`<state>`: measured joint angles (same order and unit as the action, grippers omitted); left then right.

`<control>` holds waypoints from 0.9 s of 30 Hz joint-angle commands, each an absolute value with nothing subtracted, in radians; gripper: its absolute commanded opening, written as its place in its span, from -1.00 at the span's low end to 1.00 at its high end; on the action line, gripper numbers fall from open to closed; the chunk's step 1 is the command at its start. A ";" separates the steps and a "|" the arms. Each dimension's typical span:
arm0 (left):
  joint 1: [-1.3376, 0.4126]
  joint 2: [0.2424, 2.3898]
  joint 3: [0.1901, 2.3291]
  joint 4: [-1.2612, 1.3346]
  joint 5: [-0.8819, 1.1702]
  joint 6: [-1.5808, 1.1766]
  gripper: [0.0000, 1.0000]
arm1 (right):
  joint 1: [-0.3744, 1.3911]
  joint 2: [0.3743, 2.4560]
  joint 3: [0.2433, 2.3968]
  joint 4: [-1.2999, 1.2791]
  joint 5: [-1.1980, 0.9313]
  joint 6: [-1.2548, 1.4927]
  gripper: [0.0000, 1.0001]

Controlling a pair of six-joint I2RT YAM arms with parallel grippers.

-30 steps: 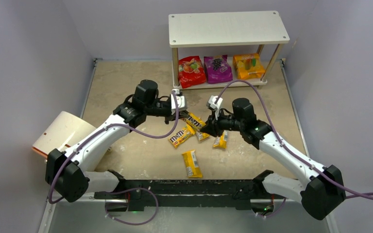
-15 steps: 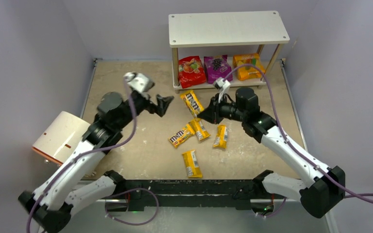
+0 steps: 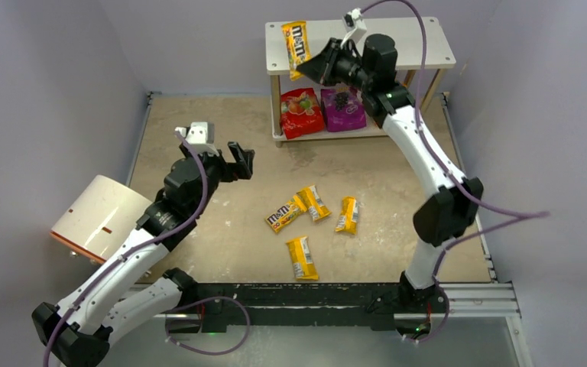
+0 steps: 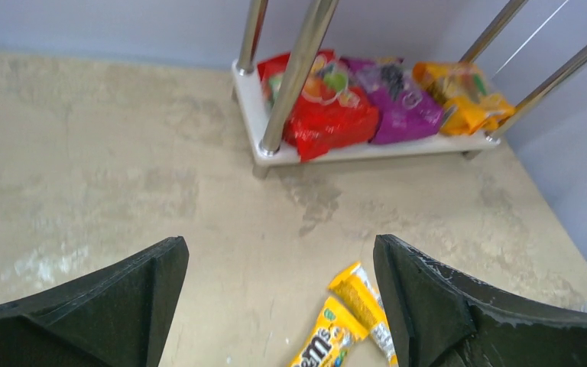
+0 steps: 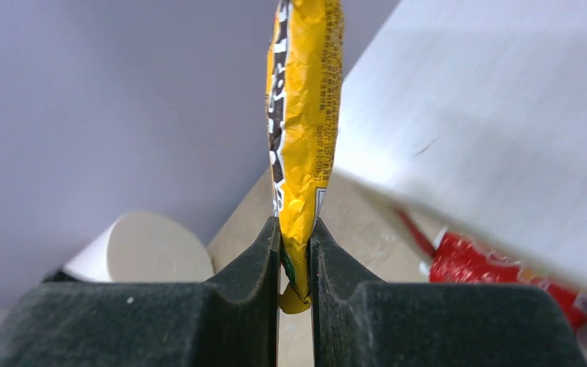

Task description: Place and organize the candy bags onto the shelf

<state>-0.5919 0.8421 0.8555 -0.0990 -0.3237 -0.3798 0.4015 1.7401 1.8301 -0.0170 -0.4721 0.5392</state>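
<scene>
Right gripper (image 3: 306, 69) is clamped on the bottom seam of a yellow packet (image 3: 294, 46) and holds it upright over the left end of the shelf (image 3: 413, 34) top board. In the right wrist view both fingers (image 5: 252, 267) press flat on the packet (image 5: 302, 115), which is seen edge-on; whether it touches the board I cannot tell. The shelf stands along the far edge of the table, toward the far right corner. On its lower tier the red pouch (image 4: 329, 115), purple pouch (image 4: 401, 107) and orange pouch (image 4: 466, 99) lie side by side, red at the left; from above the right arm hides the orange one. The left gripper (image 3: 242, 160) hangs empty with its jaws wide apart, over the table's left half and facing the shelf. Four other packets lie near the middle of the table: one (image 3: 283, 217) touching a second (image 3: 315, 202), a third (image 3: 346, 215) just to their right, and a fourth (image 3: 301, 257) closer to the near edge. A white cylinder (image 3: 95, 214) lies at the left edge
</scene>
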 commanded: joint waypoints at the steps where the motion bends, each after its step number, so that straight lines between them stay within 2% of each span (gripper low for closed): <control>1: -0.595 0.821 0.815 -0.109 -0.375 -0.480 0.93 | 0.371 1.922 2.105 -0.065 -0.431 0.638 -0.96; 6: -0.594 0.811 0.776 -0.087 -0.363 -0.474 0.94 | 0.362 2.082 2.347 -0.101 -0.348 0.658 -0.96; 11: -0.595 0.834 0.786 -0.109 -0.349 -0.485 0.94 | 0.363 2.105 2.251 0.037 -0.308 0.749 -0.99; 16: -0.594 0.840 0.767 -0.099 -0.334 -0.484 0.95 | 0.362 2.151 2.258 0.025 -0.336 0.742 -0.94; 24: -0.595 0.896 0.750 -0.058 -0.306 -0.467 0.96 | 0.362 2.134 2.278 -0.081 -0.301 0.684 -0.56; 27: -0.595 0.908 0.749 -0.045 -0.292 -0.453 0.96 | 0.362 2.107 2.277 -0.098 -0.258 0.663 -0.26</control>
